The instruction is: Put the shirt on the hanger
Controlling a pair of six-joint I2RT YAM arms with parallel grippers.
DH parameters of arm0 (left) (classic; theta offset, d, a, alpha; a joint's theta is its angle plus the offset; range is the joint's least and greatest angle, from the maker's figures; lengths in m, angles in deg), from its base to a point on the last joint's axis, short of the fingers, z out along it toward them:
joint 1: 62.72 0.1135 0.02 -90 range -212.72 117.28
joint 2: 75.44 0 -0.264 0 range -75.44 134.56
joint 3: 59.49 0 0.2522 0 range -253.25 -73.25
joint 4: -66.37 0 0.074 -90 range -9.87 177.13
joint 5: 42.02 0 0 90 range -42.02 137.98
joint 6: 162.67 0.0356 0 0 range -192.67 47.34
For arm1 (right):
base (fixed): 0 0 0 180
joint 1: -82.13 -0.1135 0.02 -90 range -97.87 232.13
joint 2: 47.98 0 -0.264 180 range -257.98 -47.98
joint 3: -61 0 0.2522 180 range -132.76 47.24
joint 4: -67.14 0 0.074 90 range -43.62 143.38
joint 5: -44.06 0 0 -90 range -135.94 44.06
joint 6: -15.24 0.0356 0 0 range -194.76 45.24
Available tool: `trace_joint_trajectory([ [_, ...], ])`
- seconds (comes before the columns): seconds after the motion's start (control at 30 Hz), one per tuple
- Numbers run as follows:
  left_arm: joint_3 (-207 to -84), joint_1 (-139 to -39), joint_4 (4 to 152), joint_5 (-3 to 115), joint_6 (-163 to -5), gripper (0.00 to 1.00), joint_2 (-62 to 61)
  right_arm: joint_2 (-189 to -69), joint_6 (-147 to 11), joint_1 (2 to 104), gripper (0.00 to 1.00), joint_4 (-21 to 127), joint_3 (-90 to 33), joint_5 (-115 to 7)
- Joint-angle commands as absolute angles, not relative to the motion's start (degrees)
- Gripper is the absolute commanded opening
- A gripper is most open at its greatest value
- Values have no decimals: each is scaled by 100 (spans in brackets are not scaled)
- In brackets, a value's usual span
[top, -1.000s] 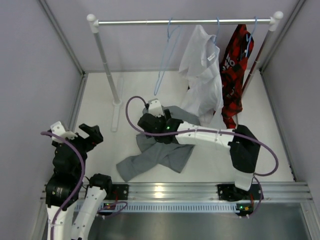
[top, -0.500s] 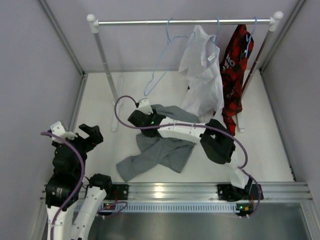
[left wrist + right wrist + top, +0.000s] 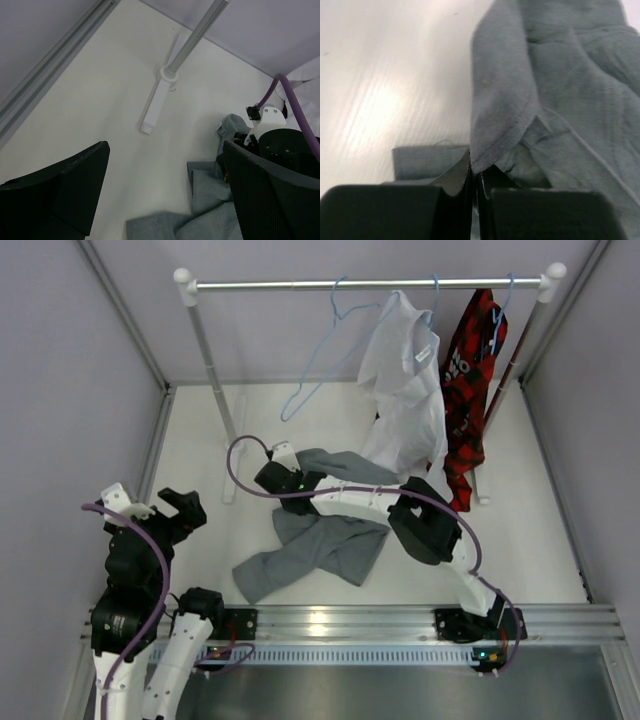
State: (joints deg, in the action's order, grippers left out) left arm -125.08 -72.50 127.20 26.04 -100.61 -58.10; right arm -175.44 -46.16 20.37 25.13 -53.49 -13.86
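Grey shirt (image 3: 330, 540) lies crumpled on the table (image 3: 200, 455), below the clothes rail (image 3: 300, 284). The right gripper (image 3: 474, 172) pinches what seems to be its hem. The light-blue hanger (image 3: 315, 365) dangles from the rail. The left gripper (image 3: 165, 165) gapes wide and empty, well left of the rail's post. Lift slowly, keeping a firm pinch.

The shirt (image 3: 555, 90): grey woven cloth, matt, soft creases, stitched hem. Table (image 3: 380, 75): white, smooth, semi-gloss w/ faint grain. Rail (image 3: 360, 283): shiny metal tube. Hanger (image 3: 312, 375): thin light-blue wire, prob. coated. Right gripper (image 3: 472, 182): black plastic, slight sheen.
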Motion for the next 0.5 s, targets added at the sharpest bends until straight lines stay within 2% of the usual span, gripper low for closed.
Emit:
trace_joint_trajectory([
  [0.0, -12466, -7204, 12470, 2627, -10026, 98, -5874, -16640, -5215, 1911, 0, 3551, -5095, -2192],
  [0.07, -12466, -7204, 12487, 2548, -10026, 98, -5900, -16235, -5682, 1701, 0, 3983, -4778, -2755],
  [0.23, -12475, -7143, 12487, 2180, -10166, 98, -6356, -14925, -5832, 1533, 0, 3879, -4698, -3914],
  [0.47, -12571, -6958, 12697, 1670, -10456, 98, -7210, -13921, -5815, 1445, 0, 3220, -5689, -5585],
])
